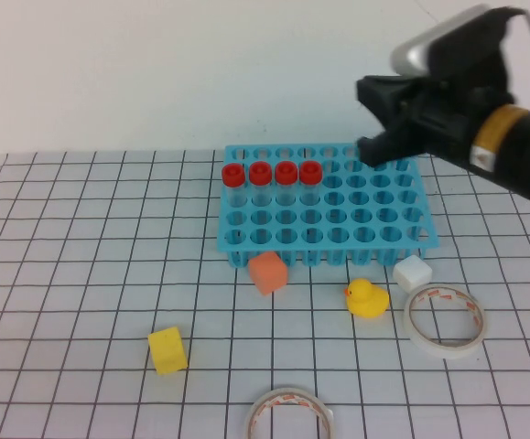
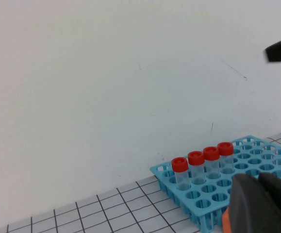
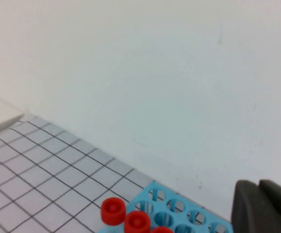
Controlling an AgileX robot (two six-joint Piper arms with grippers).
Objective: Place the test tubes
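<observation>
High view: four red-capped test tubes point(image 1: 271, 183) stand side by side in the blue rack point(image 1: 374, 215), in its left half toward the far edge. The right tool point(image 1: 367, 119) hangs above the rack's far right part, jaws together on nothing. Left wrist view: the left tool point(image 2: 259, 194), also together and empty, sits out to the rack's left. Right wrist view: the caps point(image 3: 113, 211) show below the right tool; I'd lift it straight up off the rack, since a sideways swing could clip them

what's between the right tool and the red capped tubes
Only empty holes of the rack, in the high view. The right tool hangs shut above its far right; the left tool, shut, sits off its left.
</observation>
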